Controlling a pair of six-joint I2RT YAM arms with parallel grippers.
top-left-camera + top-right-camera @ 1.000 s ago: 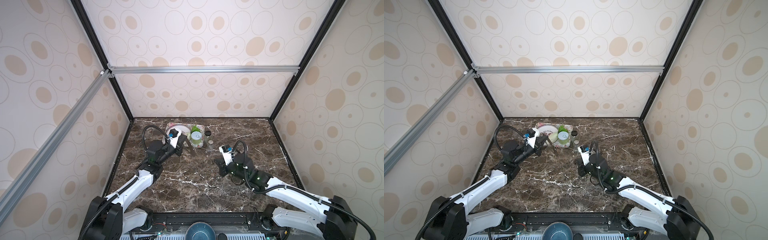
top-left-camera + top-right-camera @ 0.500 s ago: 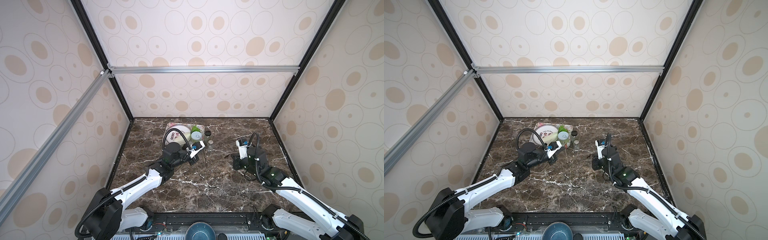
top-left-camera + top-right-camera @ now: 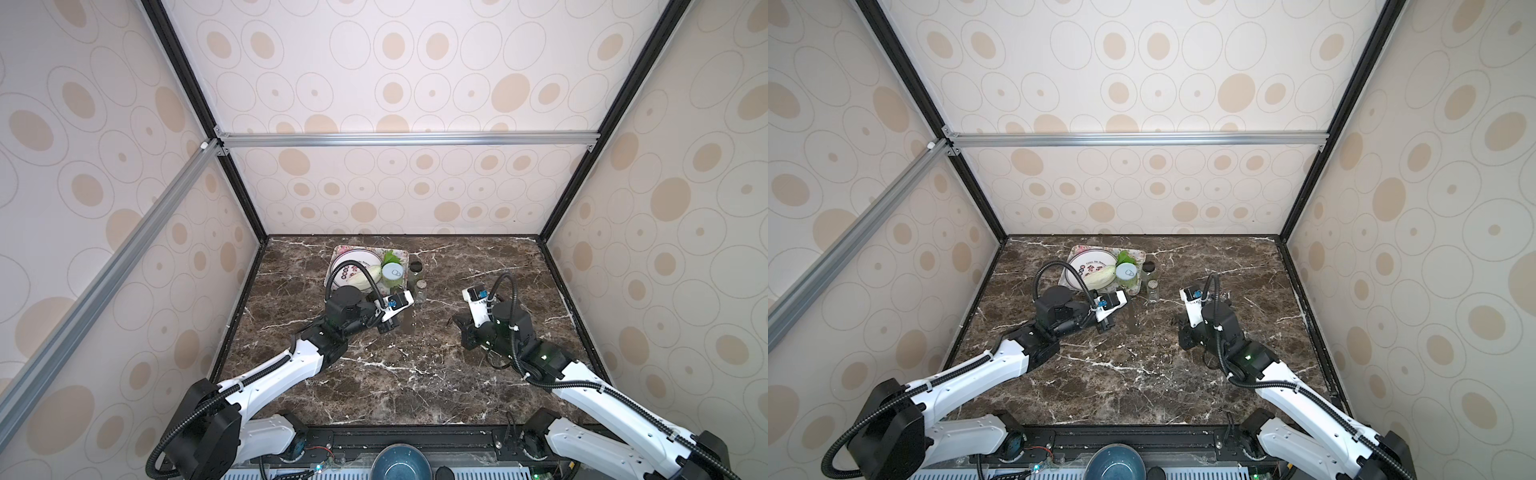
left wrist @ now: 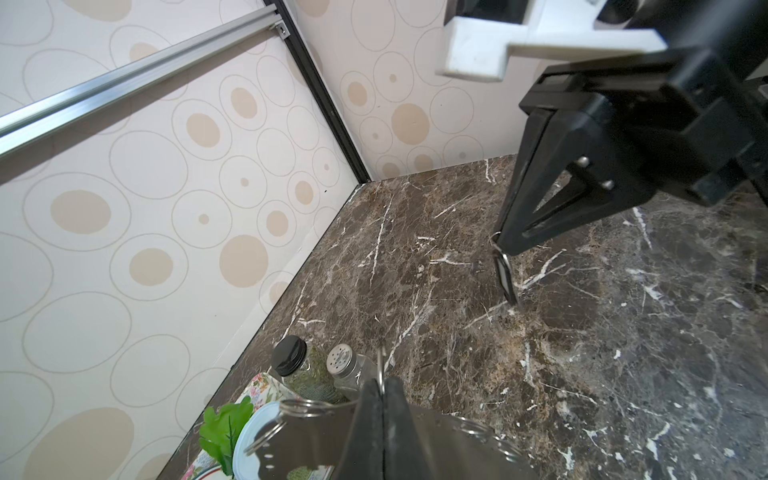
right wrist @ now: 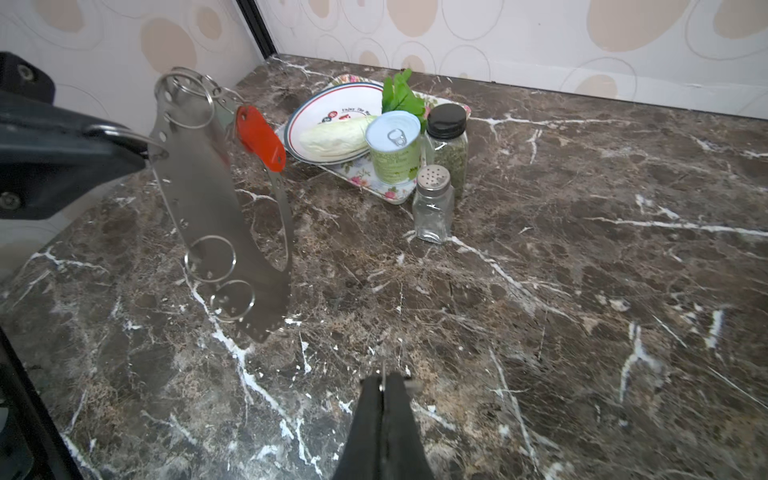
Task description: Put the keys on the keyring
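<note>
The keyring (image 5: 195,195), a flat shiny metal loop with small holes and split rings along its edge, hangs upright above the table. My left gripper (image 4: 382,384) is shut on a thin ring at its rim. A red key (image 5: 259,137) hangs from the keyring's upper end. My right gripper (image 4: 503,245) is shut on the ring of a small black thing (image 4: 505,276) with a pale face, which dangles well above the marble. In both top views the left gripper (image 3: 392,326) and right gripper (image 3: 457,322) face each other mid-table, a short gap apart.
At the back stands a floral tray (image 5: 374,191) with a white plate (image 5: 328,104), a pale cabbage (image 5: 332,135), a can (image 5: 395,145) and green leaves (image 5: 401,93). Beside it are a herb jar (image 5: 446,145) and a glass shaker (image 5: 432,203).
The left arm has swung from beside the tray toward the middle of the table, carrying the keyring. The right arm has shifted rightward. Both grippers stayed shut.
</note>
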